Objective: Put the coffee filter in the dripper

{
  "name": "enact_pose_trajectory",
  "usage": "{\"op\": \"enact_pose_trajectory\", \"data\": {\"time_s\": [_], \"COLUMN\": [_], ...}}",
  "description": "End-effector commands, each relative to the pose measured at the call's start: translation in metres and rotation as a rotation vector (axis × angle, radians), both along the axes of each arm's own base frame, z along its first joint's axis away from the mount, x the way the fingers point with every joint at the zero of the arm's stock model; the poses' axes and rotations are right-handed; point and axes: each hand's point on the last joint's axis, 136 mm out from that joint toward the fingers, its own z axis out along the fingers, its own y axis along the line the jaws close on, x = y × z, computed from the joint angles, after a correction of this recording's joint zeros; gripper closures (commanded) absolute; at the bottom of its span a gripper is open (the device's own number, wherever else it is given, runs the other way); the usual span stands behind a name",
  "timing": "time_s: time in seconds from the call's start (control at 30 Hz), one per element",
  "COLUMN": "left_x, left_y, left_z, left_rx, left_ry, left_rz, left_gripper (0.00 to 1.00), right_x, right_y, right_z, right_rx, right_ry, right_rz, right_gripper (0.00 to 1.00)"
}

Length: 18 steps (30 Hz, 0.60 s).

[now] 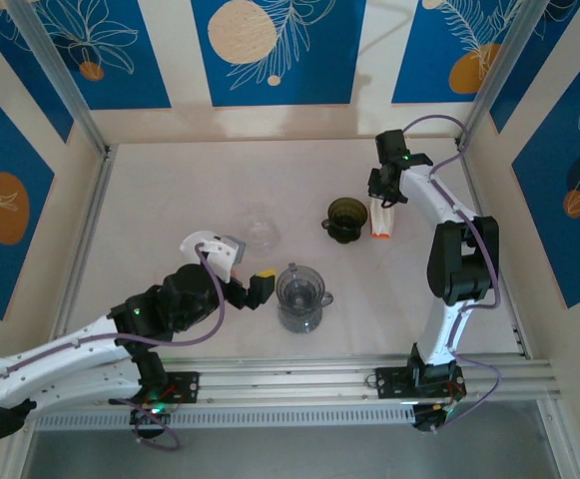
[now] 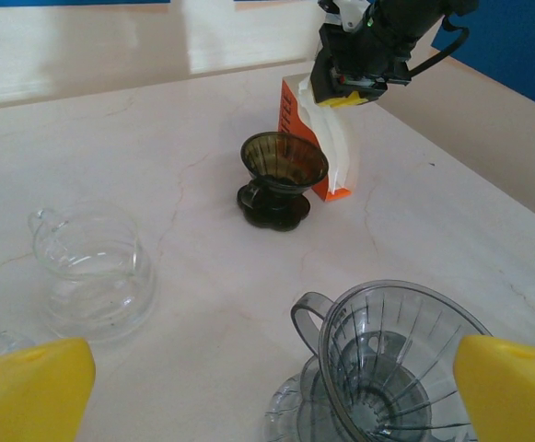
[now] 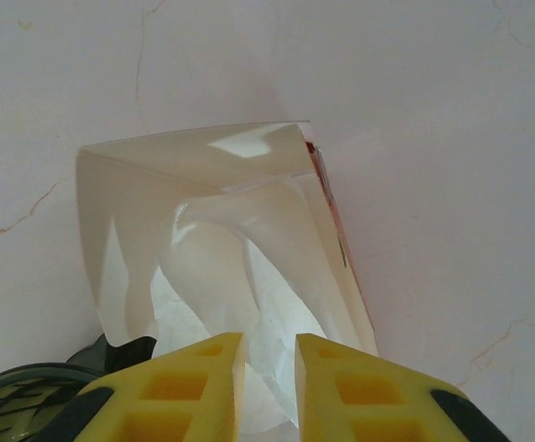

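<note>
The right pincer (image 3: 269, 348) is closing on a white coffee filter (image 3: 249, 276) in the filter box (image 1: 380, 222), upper right; once shut, it should lift straight up, freeing one sheet, then move to the dark dripper (image 1: 346, 218) just beside. The left pincer (image 2: 272, 382) stands apart.

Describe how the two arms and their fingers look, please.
The left arm and right arm have white links with black joints. A thin purple cable runs along each. The fingers are blocky and yellow, with square hollows. A green light glows on the left arm.
</note>
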Motion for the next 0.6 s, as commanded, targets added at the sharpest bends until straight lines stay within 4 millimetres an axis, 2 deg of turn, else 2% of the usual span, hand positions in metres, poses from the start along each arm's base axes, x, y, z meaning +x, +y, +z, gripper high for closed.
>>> {"op": "enact_pose_trajectory", "data": {"time_s": [0.0,0.27,0.57], "left_x": [0.002,0.003,0.002], "left_y": [-0.001,0.0,-0.001], "left_z": [0.009,0.008,0.007], "left_rx": [-0.01,-0.009,-0.009], "left_ry": [-0.027,-0.028,-0.025], "left_rz": [0.001,0.004,0.001], "left_gripper": [0.0,0.0,0.0], "right_x": [0.009,0.01,0.002], "right_y": [0.003,0.002,0.004], "right_z": [0.001,0.011,0.03], "right_rx": [0.013,-0.007,-0.022], "right_ry": [-0.011,-0.033,-0.069], "right_rz": [0.005,0.008,0.01], "right_gripper": [0.79,0.92,1.0]}}
